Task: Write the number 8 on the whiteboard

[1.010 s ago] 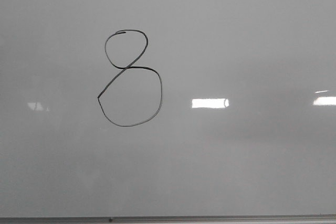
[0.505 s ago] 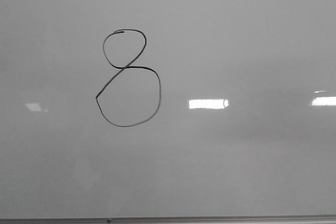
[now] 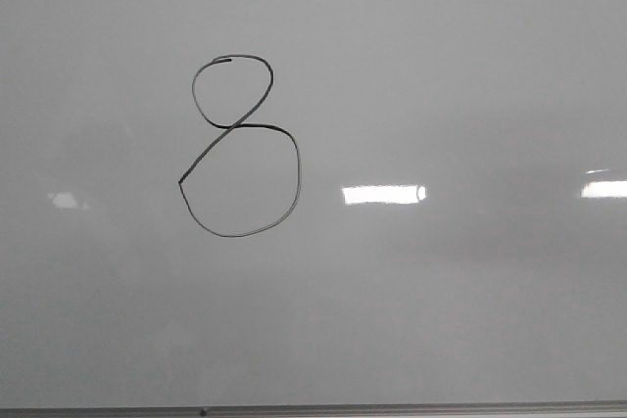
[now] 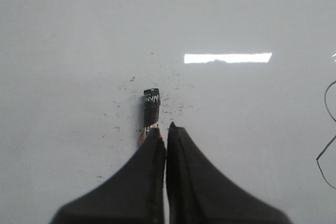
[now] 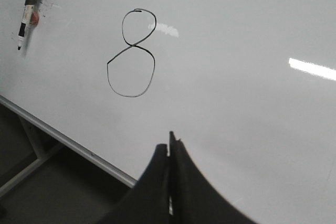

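The number 8 is a thin black line on the whiteboard, with a small upper loop, a larger lower loop and a pointed left corner. It also shows in the right wrist view. No gripper shows in the front view. My left gripper is shut and empty above the board. A black marker lies just past its tips, partly hidden by one finger. My right gripper is shut and empty over the board's near part, well short of the 8.
The marker lies on the board far to the side of the 8, among small ink specks, with a red spot beside it. The board's grey frame edge borders dark floor and a stand leg. Bright glare patches sit on the board.
The 8 looks the same. The view has drifted slightly, so the 8 and the glare patches sit a little further left.
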